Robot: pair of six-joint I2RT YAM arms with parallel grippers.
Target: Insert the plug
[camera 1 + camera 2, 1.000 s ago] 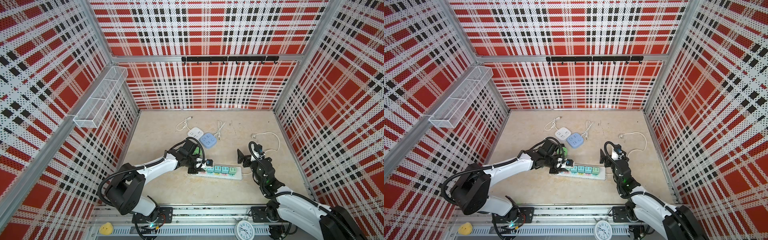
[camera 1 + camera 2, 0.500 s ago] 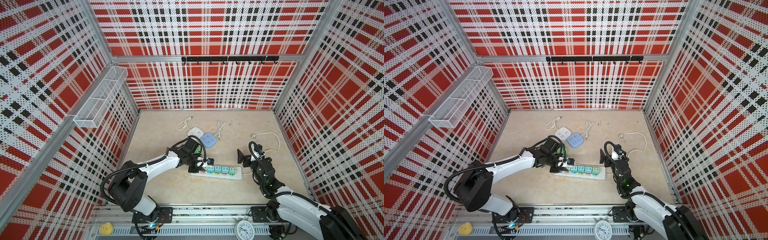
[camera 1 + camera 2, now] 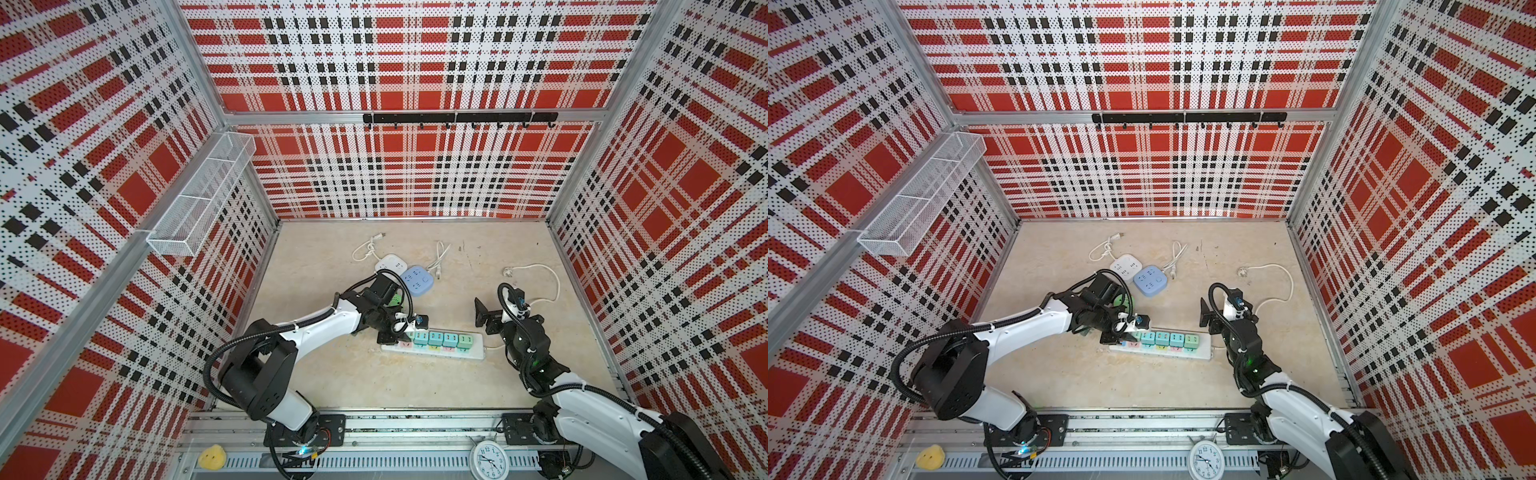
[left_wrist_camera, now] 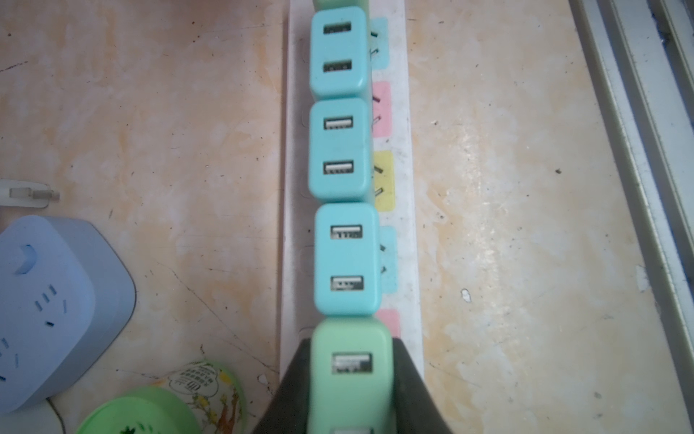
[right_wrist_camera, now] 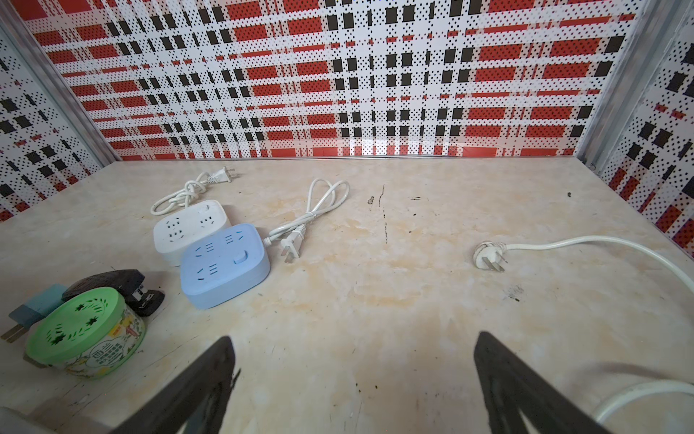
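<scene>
Mint-green plug (image 4: pixel 352 375) sits pinched in the closed left gripper (image 4: pixel 351 344), at the left end of the white power strip (image 3: pixel 478 352), lower middle of a top view. It seems to touch the teal charger (image 4: pixel 346 259) beside it, which may tilt the pins and jam them. Farther right, the right gripper (image 5: pixel 355 336) stands wide open, empty, so the unheld strip may slide.

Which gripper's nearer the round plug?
Right. The right gripper hangs open near the round plug; the left gripper is at the strip's far end, shut on a green charger.

Red plaid walls (image 3: pixel 415 62), beige marbled floor (image 3: pixel 374 382), wire shelf (image 3: pixel 199 199), seemingly hooked rail (image 3: pixel 457 117)
</scene>
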